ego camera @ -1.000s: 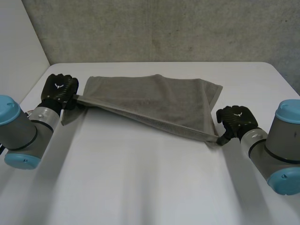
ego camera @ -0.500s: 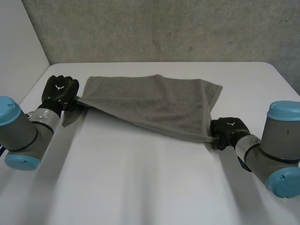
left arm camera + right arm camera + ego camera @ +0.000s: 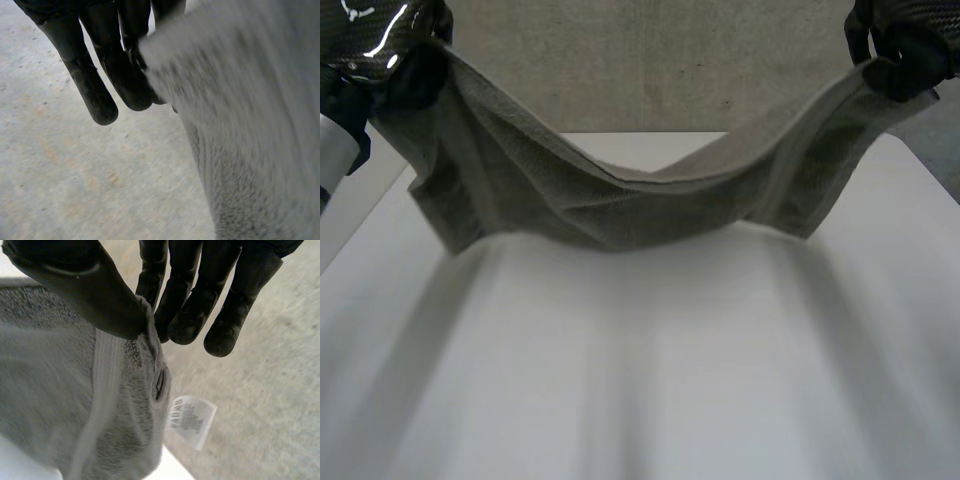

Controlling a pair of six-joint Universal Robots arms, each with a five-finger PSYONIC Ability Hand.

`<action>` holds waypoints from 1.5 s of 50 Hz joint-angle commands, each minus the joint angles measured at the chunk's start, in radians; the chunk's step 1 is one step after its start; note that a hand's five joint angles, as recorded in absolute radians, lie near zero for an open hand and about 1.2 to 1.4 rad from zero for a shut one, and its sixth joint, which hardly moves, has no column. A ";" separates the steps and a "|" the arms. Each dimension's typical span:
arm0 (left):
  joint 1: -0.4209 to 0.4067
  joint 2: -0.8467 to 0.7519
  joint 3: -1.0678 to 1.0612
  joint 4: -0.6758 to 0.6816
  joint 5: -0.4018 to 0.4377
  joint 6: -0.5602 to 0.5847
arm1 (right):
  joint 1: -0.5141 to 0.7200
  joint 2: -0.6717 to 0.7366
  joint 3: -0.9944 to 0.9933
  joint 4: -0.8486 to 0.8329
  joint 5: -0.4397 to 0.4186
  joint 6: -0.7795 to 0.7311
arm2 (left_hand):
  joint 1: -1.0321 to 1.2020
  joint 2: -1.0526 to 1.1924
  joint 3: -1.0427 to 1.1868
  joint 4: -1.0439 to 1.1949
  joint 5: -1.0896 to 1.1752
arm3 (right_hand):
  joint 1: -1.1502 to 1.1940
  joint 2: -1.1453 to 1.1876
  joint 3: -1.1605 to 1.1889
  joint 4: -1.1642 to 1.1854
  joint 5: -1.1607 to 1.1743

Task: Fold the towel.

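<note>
Where the towel [image 3: 620, 205] hangs across the upper half of the head view, it is stretched between the two hands and sags toward the frame's centre, its lowest fold over the far part of the white table [image 3: 640, 400]; a grey wall [image 3: 650, 60] stands behind it. At the upper left corner of the frame the left hand [image 3: 380, 45] grips one end of the towel, and cloth drops from it in a long fold down the left side. At the upper right corner the right hand [image 3: 900, 40] grips the other end, from which a pale hem band [image 3: 790, 180] runs down the cloth. In the left wrist view the fingers [image 3: 95, 95] are nearly straight and the towel's upper edge lies against them, the cloth falling away beside and past the fingertips; the thumb is hidden by the cloth, yet the end hangs from this hand. In the right wrist view the thumb [image 3: 80, 290] presses the towel's corner against the straight fingers [image 3: 185, 315], a plain pinch, and the cloth bunches just past the thumb tip. A white label [image 3: 192, 420] hangs at the towel's edge beyond the fingertips.
</note>
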 commanded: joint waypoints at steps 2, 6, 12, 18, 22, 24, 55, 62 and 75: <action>0.015 -0.127 0.085 -0.149 0.065 -0.030 | 0.008 0.183 -0.072 0.138 0.101 -0.278 | 0.106 0.050 0.050 0.034 0.068 | 0.062 0.073 0.061 0.058 0.056; 0.015 -0.249 0.142 -0.180 0.065 -0.026 | 0.045 0.310 -0.083 0.133 0.201 -0.367 | 0.106 0.050 0.050 0.034 0.068 | 0.062 0.073 0.061 0.058 0.056; 0.009 -0.532 0.381 -0.229 0.061 -0.023 | 0.117 0.479 -0.227 0.021 0.261 -0.393 | 0.106 0.050 0.050 0.034 0.068 | 0.062 0.073 0.061 0.058 0.056; -0.008 -0.710 0.710 -0.222 0.033 -0.021 | 0.146 0.576 -0.429 -0.264 0.299 -0.370 | 0.106 0.050 0.050 0.034 0.068 | 0.062 0.073 0.061 0.058 0.056; -0.019 -0.732 0.880 -0.215 -0.044 -0.026 | 0.158 0.581 -0.528 -0.402 0.338 -0.350 | 0.106 0.050 0.050 0.034 0.068 | 0.062 0.073 0.061 0.058 0.056; -0.027 -0.729 0.949 -0.206 -0.094 -0.030 | 0.158 0.575 -0.566 -0.458 0.351 -0.333 | 0.106 0.050 0.050 0.034 0.068 | 0.062 0.073 0.061 0.058 0.056; 0.044 -0.585 0.157 0.065 0.116 0.038 | 0.036 0.417 0.214 -0.471 0.057 -0.301 | 0.106 0.050 0.050 0.034 0.068 | 0.062 0.073 0.061 0.058 0.056; 0.081 -0.485 -0.013 0.071 0.174 0.120 | 0.033 0.309 0.373 -0.468 0.020 -0.300 | 0.106 0.050 0.050 0.034 0.068 | 0.062 0.073 0.061 0.058 0.056; 0.174 -0.081 -0.166 0.053 0.275 0.115 | -0.070 -0.154 0.411 -0.266 -0.003 -0.287 | 0.106 0.050 0.050 0.034 0.068 | 0.062 0.073 0.061 0.058 0.056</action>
